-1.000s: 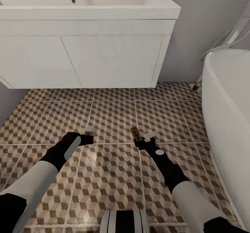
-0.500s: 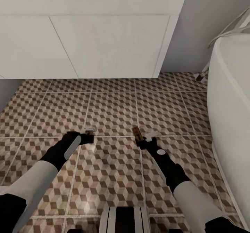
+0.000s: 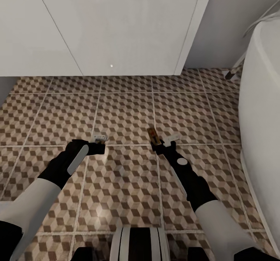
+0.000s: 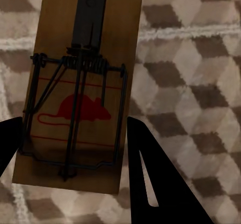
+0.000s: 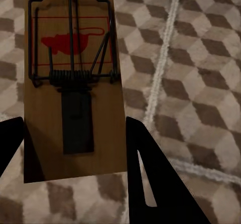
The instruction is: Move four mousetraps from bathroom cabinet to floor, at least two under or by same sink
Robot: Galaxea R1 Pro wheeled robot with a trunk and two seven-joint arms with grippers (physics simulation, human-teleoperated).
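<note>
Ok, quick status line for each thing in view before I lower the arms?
Left hand: shut on left mousetrap, held above the tiles.
Right hand: shut on right mousetrap, also off the floor.
Vanity unit: doors closed.
Bathroom floor: no trap laid in view.

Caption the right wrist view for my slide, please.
Right gripper holding a wooden mousetrap, red mouse print up, above the cube-patterned bathroom floor.
</note>
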